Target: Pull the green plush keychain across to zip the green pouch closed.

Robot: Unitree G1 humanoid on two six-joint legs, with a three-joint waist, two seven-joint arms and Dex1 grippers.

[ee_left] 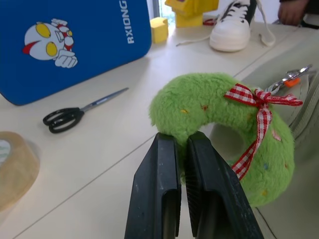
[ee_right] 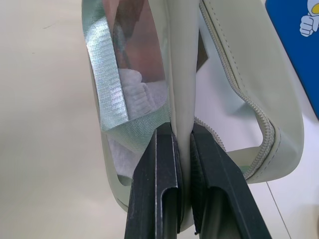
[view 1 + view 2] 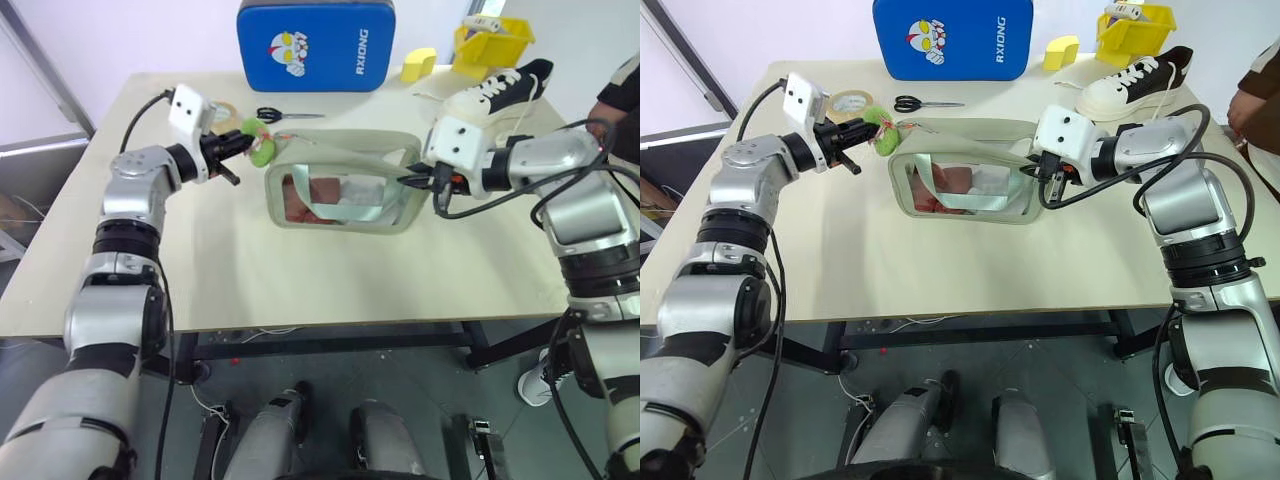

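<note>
Left gripper [image 1: 182,149] is pinching the green plush keychain [image 1: 224,129] (checked ribbon showing); right gripper [image 2: 183,144] is clamping the green pouch [image 2: 182,64] wall, white cloth [image 2: 139,92] inside.

The keychain [image 1: 224,149] is fuzzy green plush, tied with a red-checked cloth ribbon [image 1: 259,107]. The pouch [image 3: 345,185] is smooth matt fabric with a clear glossy plastic window [image 3: 335,200] and a satiny strap [image 2: 107,74]. The table [image 3: 300,280] is matt, perhaps laminate. The case [image 3: 315,45] looks like smooth blue leatherette. The scissors [image 1: 79,110] have metal blades and black plastic handles.
</note>
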